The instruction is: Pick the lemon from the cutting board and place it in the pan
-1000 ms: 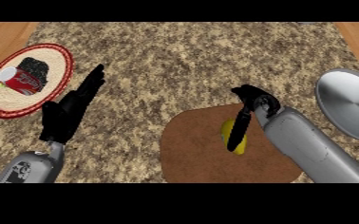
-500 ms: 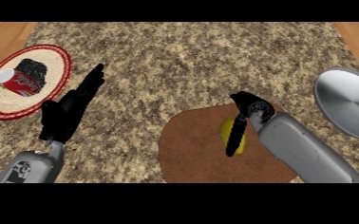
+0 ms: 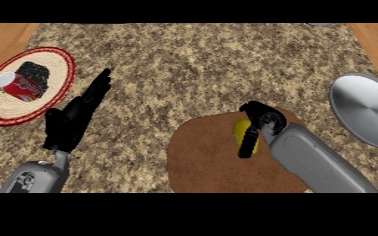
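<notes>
Right robot hand is curled round the lemon, so lift straight off the cutting board before you swing to the pan (left robot hand: fingers straight).

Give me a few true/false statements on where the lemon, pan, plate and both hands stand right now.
1. The lemon lies on the cutting board. True.
2. The lemon is in the pan. False: the pan, at the counter's right edge, holds no lemon.
3. The left hand is open and holds nothing. True.
4. The plate is beside the pan. False: it sits at the far left, with a red can on it.
5. The right hand is curled over the lemon. True.
</notes>
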